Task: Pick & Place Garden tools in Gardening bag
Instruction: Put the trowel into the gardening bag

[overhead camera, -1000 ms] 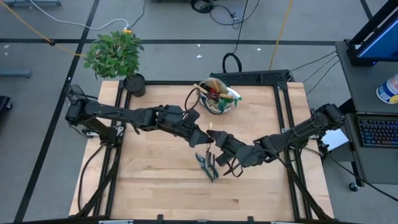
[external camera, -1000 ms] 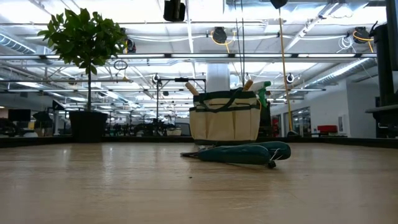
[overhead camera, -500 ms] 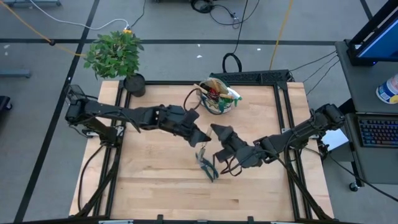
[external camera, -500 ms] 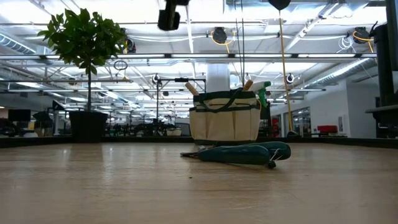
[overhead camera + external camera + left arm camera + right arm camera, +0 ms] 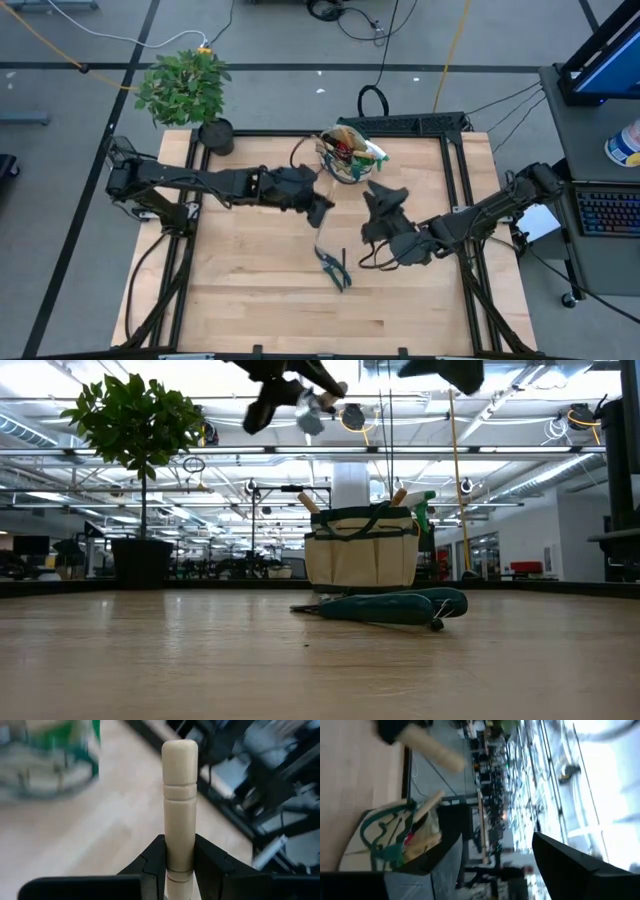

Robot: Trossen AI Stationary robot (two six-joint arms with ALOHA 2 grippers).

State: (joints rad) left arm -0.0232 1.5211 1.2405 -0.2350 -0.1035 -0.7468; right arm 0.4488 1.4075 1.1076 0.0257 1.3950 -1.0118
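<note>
Clamping a wooden-handled tool (image 5: 179, 800) between its jaws, your left gripper (image 5: 318, 208) hangs above the bench (image 5: 250, 290), just beside the gardening bag (image 5: 348, 160) at the far edge; you're mid-carry, I judge. Next you need to bring it over the round mouth, thread past the handles already standing there, then release. Your right gripper (image 5: 385, 200) waits near the bag, jaws spread and empty. 1 pair of pruning shears (image 5: 333, 266) lies mid-bench. The tool's metal end is visible.

Tool handles (image 5: 345, 140) crowd the bag (image 5: 349, 160) mouth; shears (image 5: 333, 267) lie on open table (image 5: 250, 290).
</note>
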